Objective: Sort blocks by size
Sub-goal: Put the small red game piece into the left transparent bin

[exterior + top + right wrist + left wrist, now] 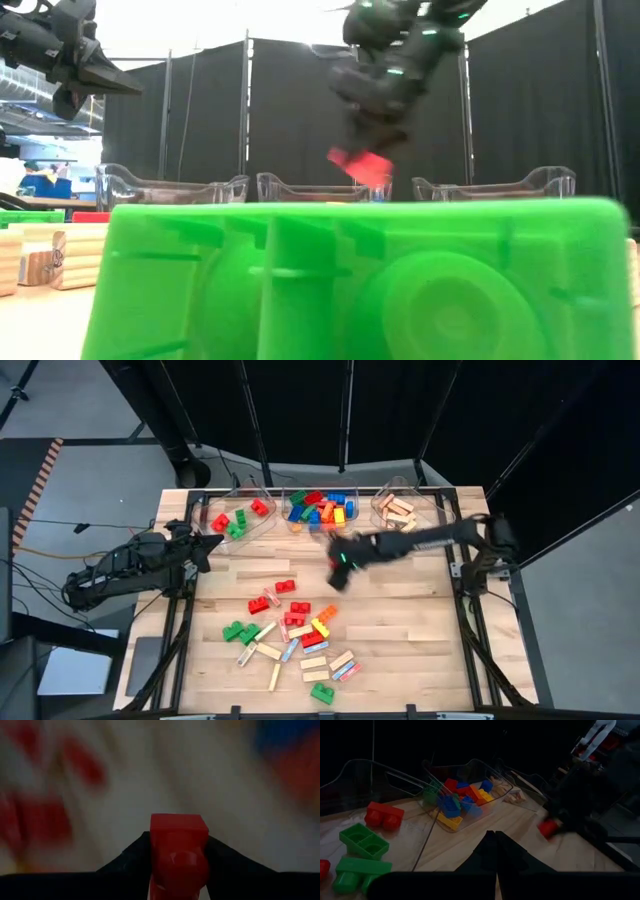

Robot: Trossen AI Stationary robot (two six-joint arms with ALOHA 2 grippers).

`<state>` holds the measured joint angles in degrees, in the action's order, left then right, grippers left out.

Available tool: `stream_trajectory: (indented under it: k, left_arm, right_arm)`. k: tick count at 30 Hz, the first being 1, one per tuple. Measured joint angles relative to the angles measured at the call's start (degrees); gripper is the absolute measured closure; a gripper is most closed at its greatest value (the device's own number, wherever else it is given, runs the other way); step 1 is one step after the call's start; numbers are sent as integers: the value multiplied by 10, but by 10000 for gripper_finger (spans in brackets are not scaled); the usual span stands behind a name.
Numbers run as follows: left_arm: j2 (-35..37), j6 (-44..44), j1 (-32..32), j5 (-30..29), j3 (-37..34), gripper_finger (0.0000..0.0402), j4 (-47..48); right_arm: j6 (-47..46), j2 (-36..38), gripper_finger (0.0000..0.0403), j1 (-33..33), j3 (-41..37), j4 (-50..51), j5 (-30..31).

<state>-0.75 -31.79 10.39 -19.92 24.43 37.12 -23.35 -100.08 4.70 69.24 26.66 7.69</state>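
A: Desk (400, 650) status?

B: Three clear bins (322, 510) along the far edge. Loose pile of blocks (295, 630), studded bricks and tan wooden bars, sits on the desk nearer the camera side than the right gripper's fingers.

A: Right gripper (179, 865)?

B: Over the desk, between the pile and the middle bin. Fingers pinching a red brick (178, 850); it sits upright between them, clear of the surface in the low view (362, 167).

A: Left gripper (495, 851)?

B: Parked at the desk's left edge beside the left bin, fingers pressed together, nothing in them. Just ahead of its fingers: green and red bricks (365, 842) in the left bin, then the middle bin's mixed coloured bricks (460, 802) further out.

A: Third bin?

B: Tan bars (400, 512) inside.
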Motion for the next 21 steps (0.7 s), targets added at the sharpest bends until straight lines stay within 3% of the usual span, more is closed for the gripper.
stream_trajectory:
  k: [4,8,17,19,21]
  left_arm:
    - [0,0,0,-4,0,399,0]
    - [0,0,0,-12,0,399,0]
    - [0,0,0,-27,0,400,0]
    - [0,0,0,-27,0,399,0]
    - [0,0,0,-27,0,399,0]
  right_arm:
    - [72,-61,256,76,118,-72,-15]
    - [128,-156,256,121,277,-71,-51]
    - [174,-374,256,140,622,-74,-65]
    - [178,-416,256,140,659,-96,-76]
    - [184,-429,256,139,630,-178,-86]
